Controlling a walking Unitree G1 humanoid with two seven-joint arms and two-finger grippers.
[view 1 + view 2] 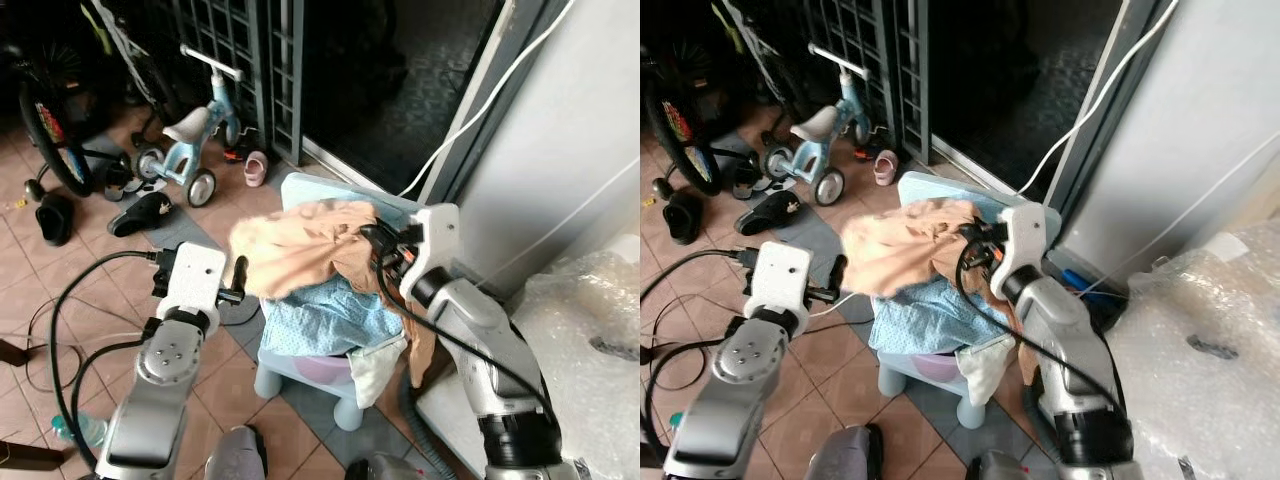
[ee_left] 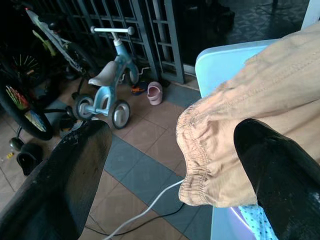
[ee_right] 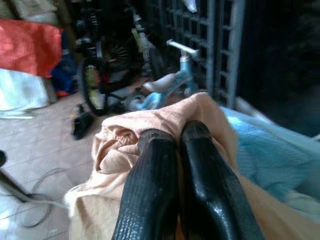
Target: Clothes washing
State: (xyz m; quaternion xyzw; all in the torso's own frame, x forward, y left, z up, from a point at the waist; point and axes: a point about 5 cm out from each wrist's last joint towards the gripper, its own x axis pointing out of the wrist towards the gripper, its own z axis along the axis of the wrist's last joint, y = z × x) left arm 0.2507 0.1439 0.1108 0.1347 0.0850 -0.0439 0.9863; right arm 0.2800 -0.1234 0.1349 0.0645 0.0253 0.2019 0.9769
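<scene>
A tan garment (image 1: 295, 250) hangs lifted over a light blue child's chair (image 1: 300, 190) piled with clothes. My right gripper (image 1: 375, 240) is shut on the garment's upper right part; the right wrist view has both fingers (image 3: 155, 165) pressed together over the tan fabric (image 3: 125, 135). My left gripper (image 1: 238, 275) is open beside the garment's left edge, and the elastic hem (image 2: 200, 150) lies ahead between its spread fingers. A blue patterned cloth (image 1: 325, 315) and a white cloth (image 1: 375, 365) lie under the garment on the chair.
A blue tricycle (image 1: 195, 140), a bicycle wheel (image 1: 45, 130), black sandals (image 1: 140, 212) and a pink shoe (image 1: 256, 168) stand by the metal gate (image 1: 240, 50). Cables (image 1: 60, 330) trail over the tiled floor on the left. Bubble wrap (image 1: 590, 350) lies at right.
</scene>
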